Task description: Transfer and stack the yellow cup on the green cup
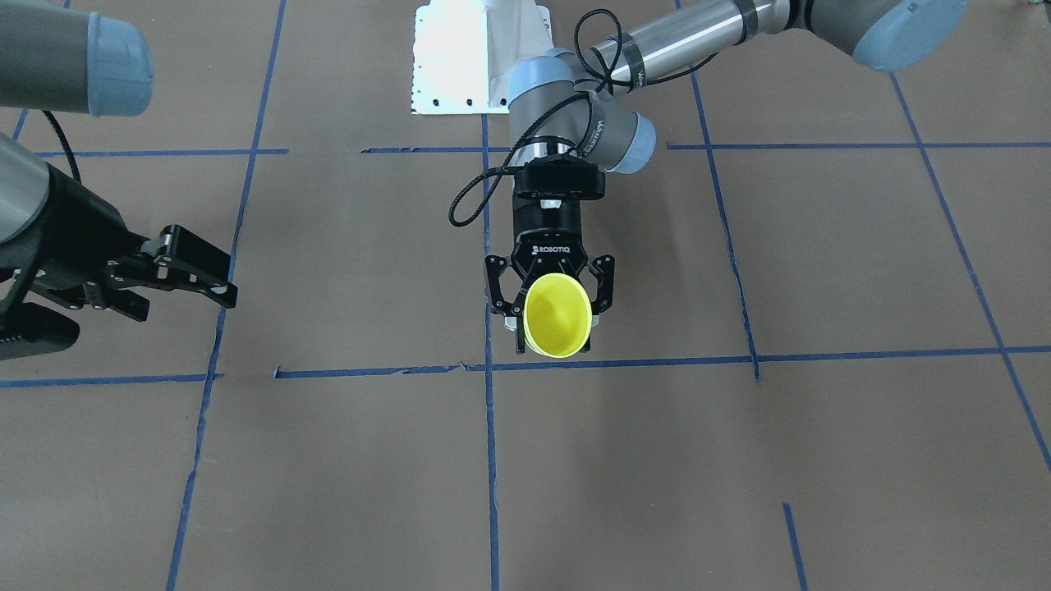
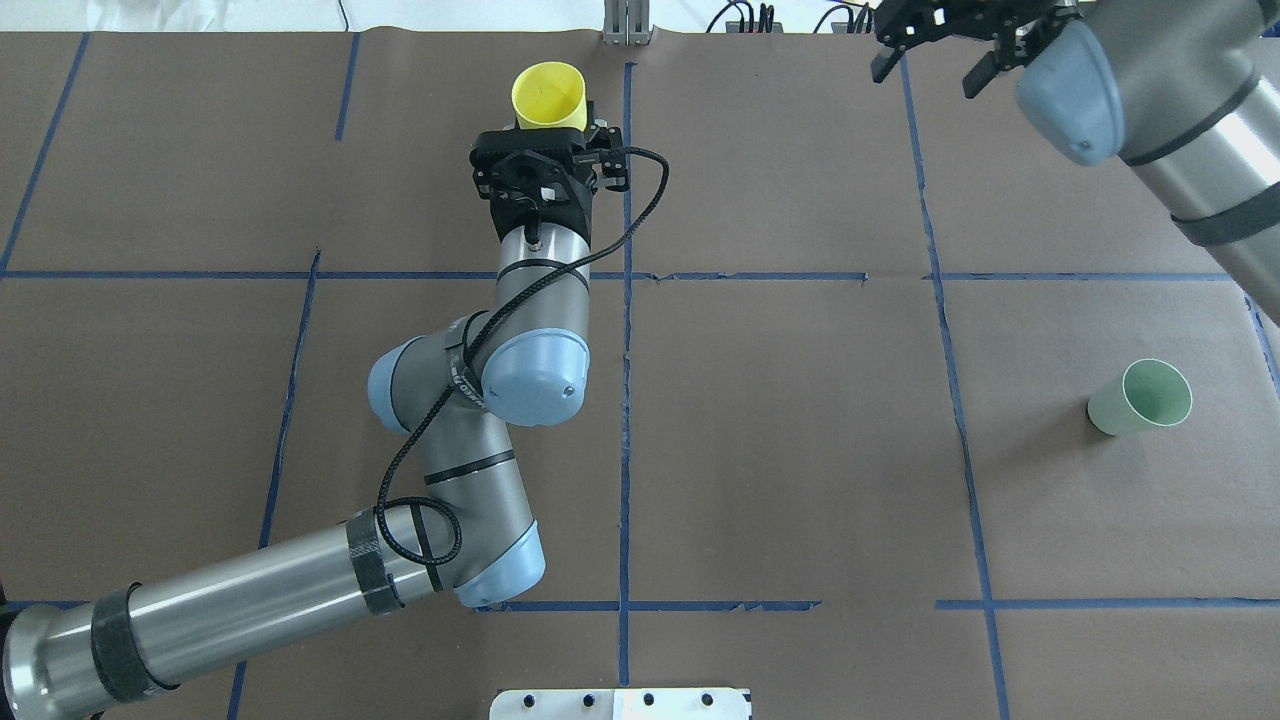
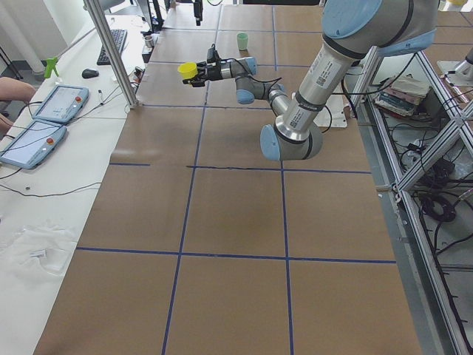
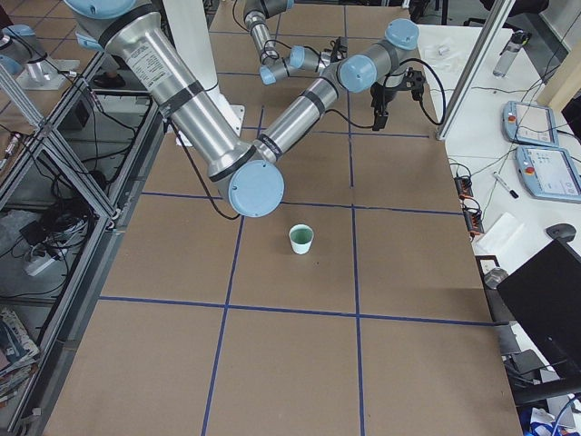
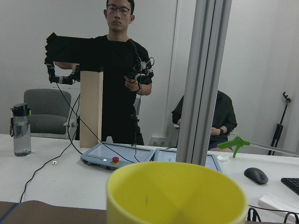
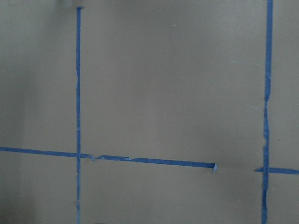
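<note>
The yellow cup (image 1: 558, 316) is held in my left gripper (image 1: 552, 322), which is shut on its body. The cup is tipped on its side above the table with its mouth facing away from my base; it also shows in the overhead view (image 2: 548, 95) and fills the bottom of the left wrist view (image 5: 176, 196). The green cup (image 2: 1140, 398) stands upright on the table on my right side, alone, also in the right-side view (image 4: 300, 239). My right gripper (image 1: 231, 283) is open and empty, raised far from both cups. The right wrist view shows only taped table.
Blue tape lines (image 2: 627, 400) grid the brown table. My white base plate (image 1: 468, 57) sits at the near edge. A metal post (image 3: 111, 52) and a desk with tablets (image 3: 44, 111) stand past the far edge, with a person (image 5: 122, 70) behind.
</note>
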